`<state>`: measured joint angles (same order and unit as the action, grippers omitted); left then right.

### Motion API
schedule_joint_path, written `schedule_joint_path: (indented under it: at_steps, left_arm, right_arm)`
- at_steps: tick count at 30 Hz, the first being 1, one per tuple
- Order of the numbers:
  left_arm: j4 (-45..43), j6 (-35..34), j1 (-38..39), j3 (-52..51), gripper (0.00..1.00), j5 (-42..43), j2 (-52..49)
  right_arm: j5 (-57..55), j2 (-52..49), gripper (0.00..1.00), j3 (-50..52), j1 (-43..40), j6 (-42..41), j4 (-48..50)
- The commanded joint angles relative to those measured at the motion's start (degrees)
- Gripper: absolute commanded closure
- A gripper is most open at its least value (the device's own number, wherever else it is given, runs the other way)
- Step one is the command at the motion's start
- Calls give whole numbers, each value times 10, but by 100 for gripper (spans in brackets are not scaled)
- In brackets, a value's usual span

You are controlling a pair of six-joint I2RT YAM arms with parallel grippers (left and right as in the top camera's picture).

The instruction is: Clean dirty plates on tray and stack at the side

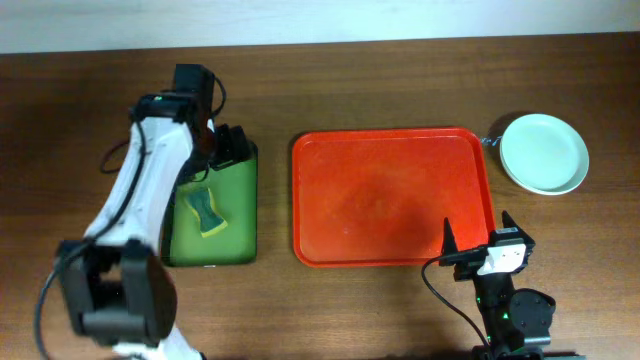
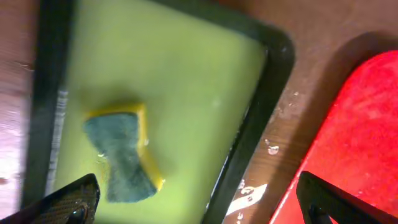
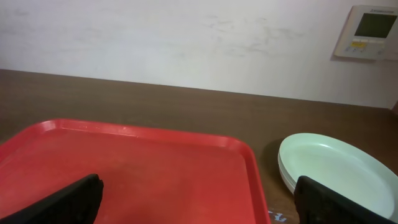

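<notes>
Dark counter; plates right of tray look slick, breakable, best taken by rim; left pincer, right pincer agape, empty

A strip of bare table is running between the green tray and the red tray, while the plates are sitting just beside its far right corner and the left arm is hanging over the green tray's left edge.
</notes>
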<state>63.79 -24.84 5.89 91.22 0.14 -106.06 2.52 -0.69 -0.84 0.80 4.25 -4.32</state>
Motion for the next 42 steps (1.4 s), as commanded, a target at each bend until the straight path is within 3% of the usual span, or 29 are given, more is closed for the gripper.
schedule_joint_path:
  at_steps: [1, 3, 5, 7, 10, 13, 18, 21, 23, 29, 34, 42]
  left_arm:
    - [-24, 47, 5, -78, 1, -58, 143]
    - [-171, 94, 10, -259, 1, -46, 296]
    - [-316, 227, 10, -436, 1, 27, 470]
    - [-405, 294, 10, -560, 1, 72, 622]
    - [-449, 297, 10, -688, 1, 59, 880]
    - [-457, 297, 7, -739, 1, 59, 992]
    - [-556, 290, -25, -832, 1, 63, 1041]
    - [-642, 199, -25, -899, 1, 30, 1058]
    - [-595, 148, -27, -907, 1, -24, 1058]
    - [-590, 302, -27, -907, 1, -34, 1058]
    - [-590, 308, -27, -907, 1, -34, 1058]
    - [-592, 186, -54, -907, 1, -59, 1058]
  right_arm:
    - [-9, 5, 2, 5, 3, -6, -2]
    - [-9, 5, 1, 5, 3, -6, -2]
    - [-9, 5, 2, 5, 3, -6, -2]
    - [-9, 5, 2, 5, 3, -6, -1]
    - [-9, 5, 2, 5, 3, -6, -2]
    - [-9, 5, 1, 5, 3, -6, -1]
    - [-9, 5, 2, 5, 3, -6, -1]
    - [-9, 5, 2, 5, 3, -6, -2]
    - [-9, 5, 2, 5, 3, -6, -1]
    - [-9, 5, 2, 5, 3, -6, -1]
    - [-9, 5, 2, 5, 3, -6, -1]
    - [-9, 5, 2, 5, 3, -6, -2]
